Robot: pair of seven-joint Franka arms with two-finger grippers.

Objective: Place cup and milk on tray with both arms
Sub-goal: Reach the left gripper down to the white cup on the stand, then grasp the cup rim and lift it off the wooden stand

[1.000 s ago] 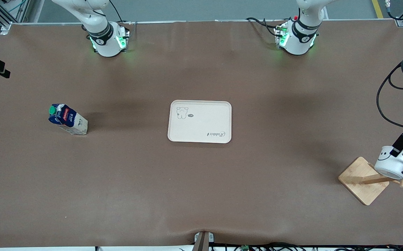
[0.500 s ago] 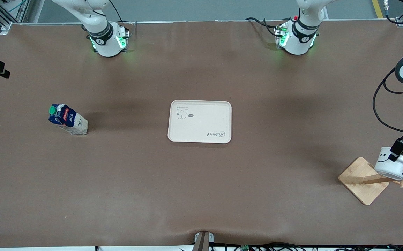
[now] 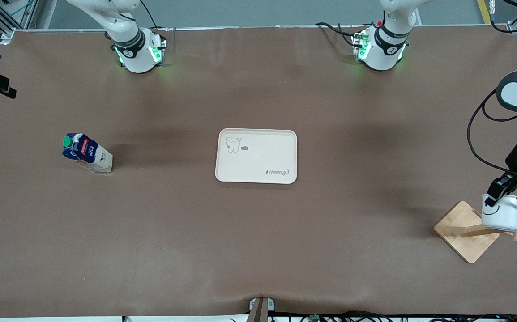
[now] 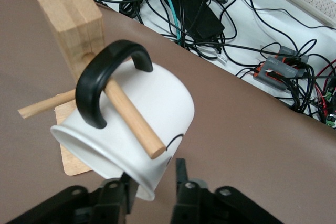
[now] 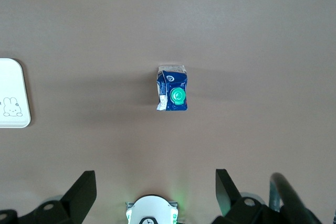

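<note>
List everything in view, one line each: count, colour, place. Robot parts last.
cup: one, white with black handle, hung on a peg of the wooden rack, rim between the left pincer's fingers.
wooden rack: one, light wood, at the left arm's end of the table.
milk: one, dark blue with green cap, upright toward the right arm's end.
tray: one, cream, mid-table, nothing on it.
table: one, brown.
left pincer: one, black, at the cup's rim.
right pincer: one, black, open, high over the milk.
</note>
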